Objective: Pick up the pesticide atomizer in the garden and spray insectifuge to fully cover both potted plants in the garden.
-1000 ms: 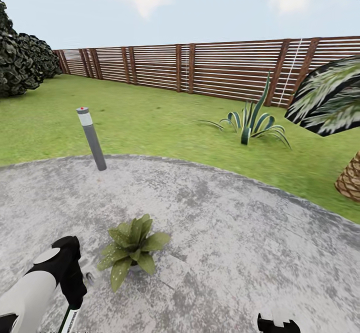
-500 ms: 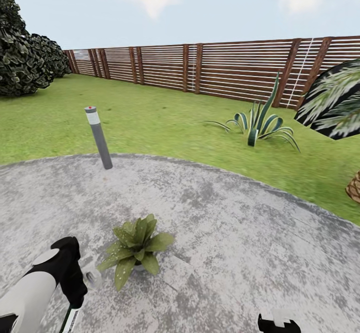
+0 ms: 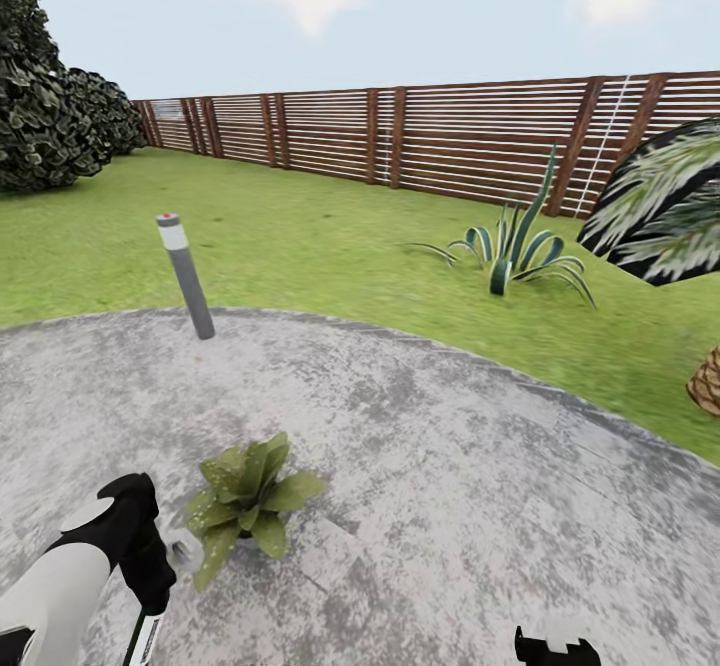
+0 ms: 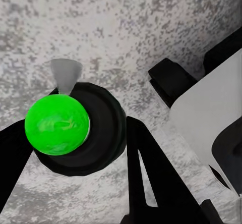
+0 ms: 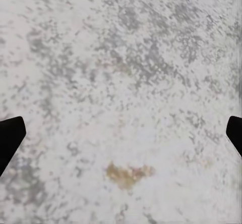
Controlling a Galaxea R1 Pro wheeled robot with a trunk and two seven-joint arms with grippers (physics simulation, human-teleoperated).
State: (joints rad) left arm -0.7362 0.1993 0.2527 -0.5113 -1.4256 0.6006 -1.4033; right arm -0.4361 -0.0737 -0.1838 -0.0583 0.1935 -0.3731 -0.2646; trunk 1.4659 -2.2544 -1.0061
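Pesticide atomizer [image 4: 75, 130], dark round bottle seen end-on with a bright green top: clamped in left gripper [image 4: 75, 148], just beside speckled-leaf potted plant [image 3: 243, 504] in grey pot. Right gripper [image 5: 121, 133] jaws apart. Risk: mist cone [image 3: 186, 550] drifts sideways, leaving far leaves uncovered.

Bright, even daylight; soft faint shadows. Fence [image 3: 420, 141] bows toward edges, wide-angle distortion. Palm fronds [image 3: 660, 201] smeared. Right wrist view blurry; paving [image 5: 121, 82] streaked.

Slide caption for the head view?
Left arm beside a potted plant on the patio, fence behind.
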